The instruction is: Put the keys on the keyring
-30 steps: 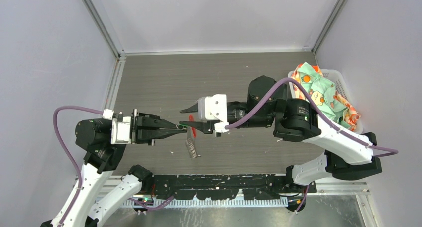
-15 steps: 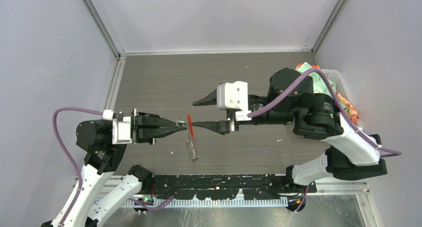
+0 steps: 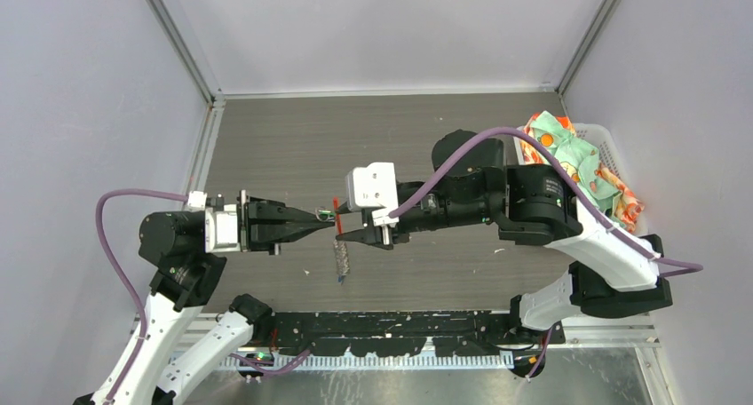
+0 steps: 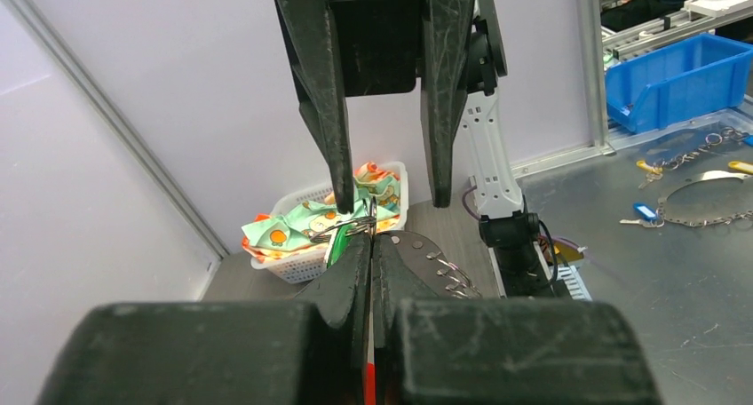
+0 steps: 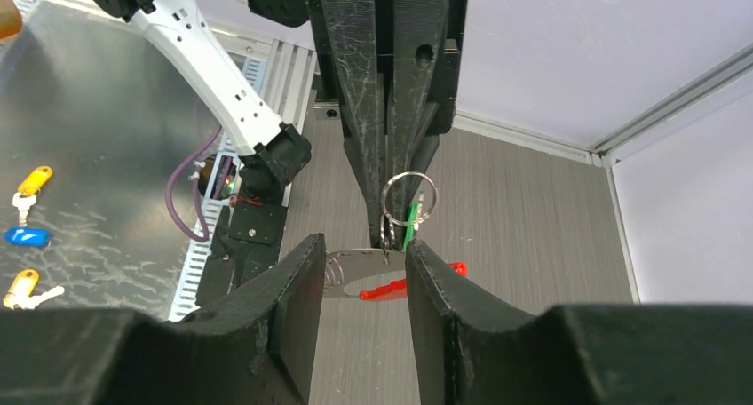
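Note:
My left gripper (image 3: 313, 218) is shut on a green-headed key (image 3: 325, 215) that carries a small silver split ring (image 5: 408, 194). It holds them high above the table. The key also shows in the left wrist view (image 4: 336, 245) and in the right wrist view (image 5: 413, 215). My right gripper (image 3: 338, 225) is open and empty. Its fingers (image 4: 340, 170) straddle the ring and the left fingertips. The keyring hangs in the air at the left fingertips, with its red loop (image 5: 404, 287) and its silvery chain (image 3: 341, 258).
A white basket (image 3: 622, 161) of patterned cloth stands at the right wall. On the metal bench past the table's near edge lie loose yellow (image 5: 31, 181) and blue (image 5: 27, 236) keys, and a blue bin (image 4: 675, 76) stands there.
My right gripper drew back to the right and up. It then came back left and lower, and its fingers now stand around the ring. The left gripper and its key barely moved.

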Robot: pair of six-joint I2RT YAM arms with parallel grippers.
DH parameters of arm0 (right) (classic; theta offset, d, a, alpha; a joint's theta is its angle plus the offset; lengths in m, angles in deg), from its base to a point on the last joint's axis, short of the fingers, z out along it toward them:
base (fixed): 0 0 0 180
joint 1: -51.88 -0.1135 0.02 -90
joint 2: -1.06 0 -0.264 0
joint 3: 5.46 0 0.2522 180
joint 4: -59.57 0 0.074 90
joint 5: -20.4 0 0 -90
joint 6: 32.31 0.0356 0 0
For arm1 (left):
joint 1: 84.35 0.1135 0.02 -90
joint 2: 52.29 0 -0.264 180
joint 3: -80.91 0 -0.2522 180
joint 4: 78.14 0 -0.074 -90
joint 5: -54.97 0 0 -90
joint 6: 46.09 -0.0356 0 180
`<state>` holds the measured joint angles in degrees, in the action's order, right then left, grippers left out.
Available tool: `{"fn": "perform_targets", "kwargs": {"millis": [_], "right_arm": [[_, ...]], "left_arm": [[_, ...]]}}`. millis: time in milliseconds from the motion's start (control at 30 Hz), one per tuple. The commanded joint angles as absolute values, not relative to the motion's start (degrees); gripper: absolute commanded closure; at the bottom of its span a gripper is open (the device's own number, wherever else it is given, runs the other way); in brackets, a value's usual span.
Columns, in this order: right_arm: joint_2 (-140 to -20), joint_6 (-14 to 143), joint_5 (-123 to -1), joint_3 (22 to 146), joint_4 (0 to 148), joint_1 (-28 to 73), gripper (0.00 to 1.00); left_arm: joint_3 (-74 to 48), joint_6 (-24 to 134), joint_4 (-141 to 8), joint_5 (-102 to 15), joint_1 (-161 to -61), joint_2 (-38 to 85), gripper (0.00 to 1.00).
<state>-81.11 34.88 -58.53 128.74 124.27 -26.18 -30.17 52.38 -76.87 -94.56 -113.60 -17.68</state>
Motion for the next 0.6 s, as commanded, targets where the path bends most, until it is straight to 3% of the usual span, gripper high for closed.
{"fn": "perform_targets", "kwargs": {"millis": [0,267,567], "right_arm": [[-80.6,32.3,-58.5,128.8,121.2,-27.1,0.58],[-80.3,30.6,-58.5,128.1,121.2,-27.2,0.74],[-80.3,30.0,-59.4,127.5,121.4,-27.2,0.77]], "left_arm": [[-30.3,51.5,-77.6,-93.1,-113.9,-18.3,1.00],[-30.5,51.3,-77.3,-93.2,-113.9,-18.4,1.00],[-30.1,51.4,-77.3,-93.6,-113.9,-17.8,1.00]]}}
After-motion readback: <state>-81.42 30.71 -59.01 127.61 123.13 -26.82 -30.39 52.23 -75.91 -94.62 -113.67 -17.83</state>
